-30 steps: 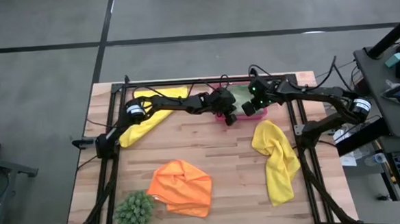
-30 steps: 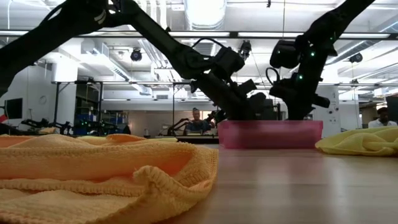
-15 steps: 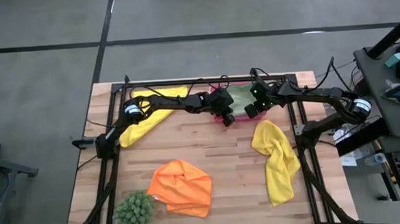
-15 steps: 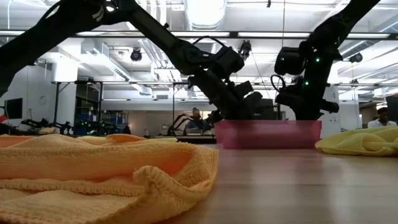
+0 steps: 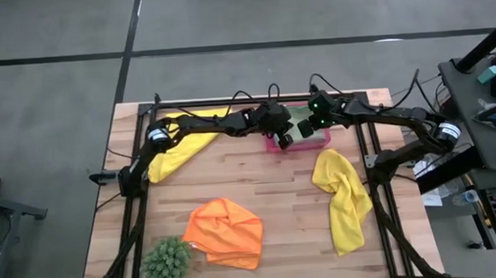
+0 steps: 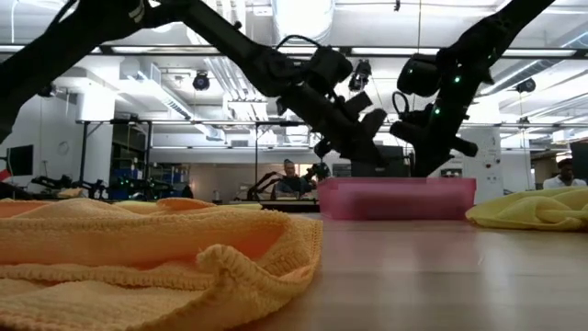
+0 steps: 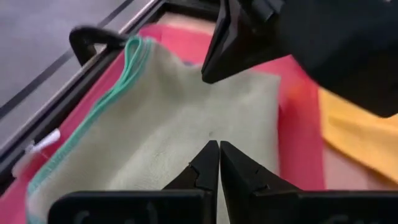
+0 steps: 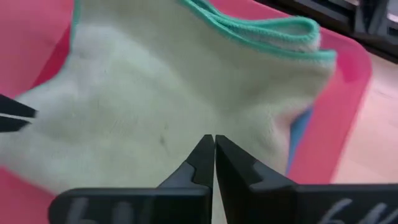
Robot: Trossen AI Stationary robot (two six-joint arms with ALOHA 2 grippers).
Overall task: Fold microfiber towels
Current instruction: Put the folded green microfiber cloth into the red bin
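A folded sage green towel (image 5: 300,115) lies in the pink tray (image 6: 395,198) at the table's far middle, and a blue strip (image 8: 300,134) shows under it. My left gripper (image 5: 284,140) hangs shut above the tray's left part, its tips (image 7: 217,149) over the green towel (image 7: 155,124). From the right, my right gripper (image 5: 303,129) slants down over the same towel (image 8: 155,93), shut too. One yellow towel (image 5: 180,147) lies far left under my left arm. Another yellow towel (image 5: 345,198) lies crumpled at the right, and an orange one (image 5: 226,232) near the front. My right gripper points its shut fingertips (image 8: 205,155) down at the middle of the green towel's top face (image 8: 186,118). Whether they touch the cloth or stand just above it, I cannot tell. My left gripper touches nothing.
A spiky green plant ball (image 5: 166,259) sits at the near left corner. Black frame rails (image 5: 254,101) run along the table's far, left and right edges. Bare wood (image 5: 267,185) shows between the tray and the near towels. People sit in the room beyond the table.
My left gripper has risen out of the tray and now hangs clear above it, still shut. My right gripper has stayed over the tray, shifting only slightly toward the far edge.
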